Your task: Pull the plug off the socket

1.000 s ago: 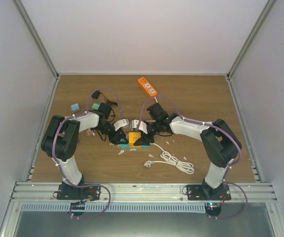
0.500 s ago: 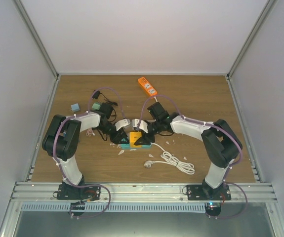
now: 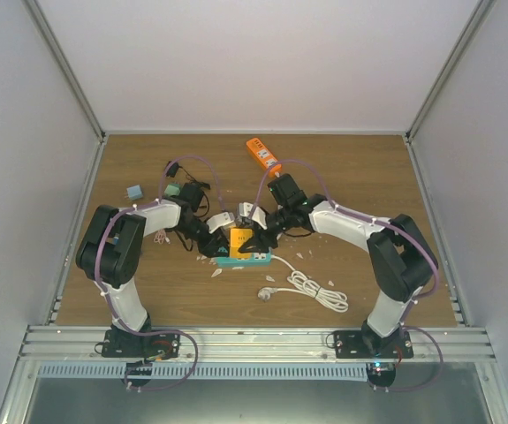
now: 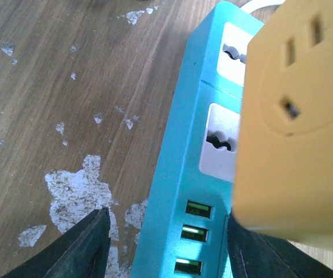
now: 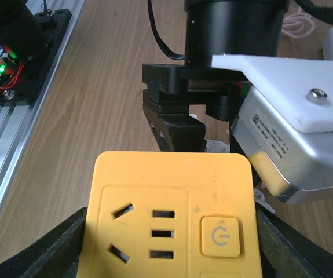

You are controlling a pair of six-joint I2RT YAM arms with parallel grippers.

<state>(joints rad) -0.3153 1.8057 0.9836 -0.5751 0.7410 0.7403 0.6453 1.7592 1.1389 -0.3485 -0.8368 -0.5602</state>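
The socket is a teal power strip (image 3: 246,258) (image 4: 178,174) lying on the wooden table. The plug is a yellow adapter block (image 3: 240,238) (image 5: 172,214) with a power button, sitting over the strip's middle. My right gripper (image 3: 252,235) (image 5: 172,255) is shut on the yellow block, one finger on each side. My left gripper (image 3: 218,246) (image 4: 166,243) straddles the strip's USB end. Its right finger is against the strip under the block, and its left finger (image 4: 88,243) stands a little apart from it. I cannot tell whether the block's pins still sit in the strip.
An orange power strip (image 3: 263,154) lies at the back. A coiled white cable (image 3: 314,289) ending in a white plug (image 3: 267,292) lies at the front right. Black adapters (image 3: 183,181) and a small teal cube (image 3: 133,191) sit at the back left. White flakes (image 4: 73,191) dot the wood.
My right arm has swung toward the back, carrying the yellow block up and away from the front. More of the teal strip now shows. The left gripper has narrowed slightly.
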